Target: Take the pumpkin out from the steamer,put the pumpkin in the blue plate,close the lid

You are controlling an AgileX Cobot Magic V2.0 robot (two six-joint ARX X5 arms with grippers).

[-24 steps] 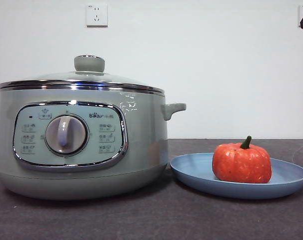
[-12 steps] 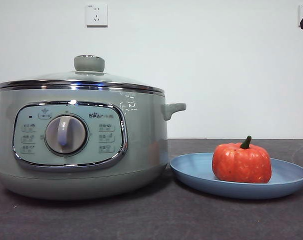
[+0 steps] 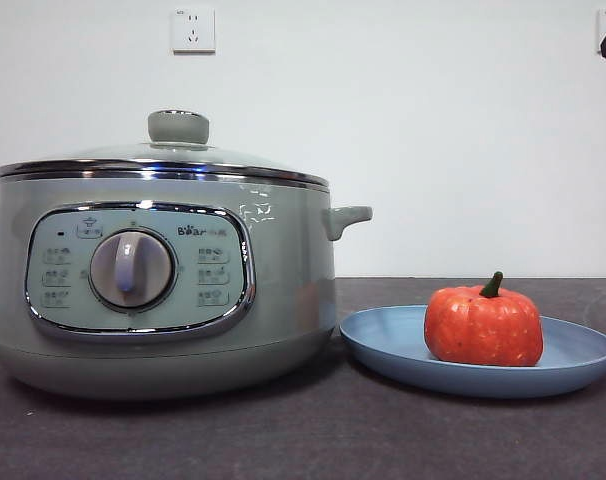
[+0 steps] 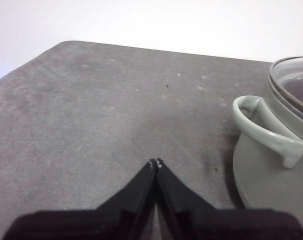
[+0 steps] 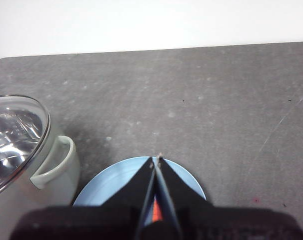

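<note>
Nothing has shifted since the earlier frames; steamer, plate and pumpkin sit exactly as they did a second ago. Front view: the steamer point(image 3: 163, 280) stands on the dark table point(image 3: 303, 440) with the lid point(image 3: 163, 160) seated on its rim; at its 3 o'clock, just beside it, lies the blue plate point(image 3: 478, 350), and the pumpkin point(image 3: 483, 326) sits upright on it; a black arm tip shows at the top right corner. Left wrist view: the left gripper point(image 4: 155, 163) has its jaws pressed together, empty, above bare table; the steamer's side handle point(image 4: 266, 130) is near. Right wrist view: the right gripper point(image 5: 156, 160) is likewise closed and empty, above the blue plate point(image 5: 111, 185); an orange sliver of pumpkin point(image 5: 157, 212) peeks between its jaws; the lid's glass point(image 5: 14, 135) gleams at 9 o'clock.
</note>
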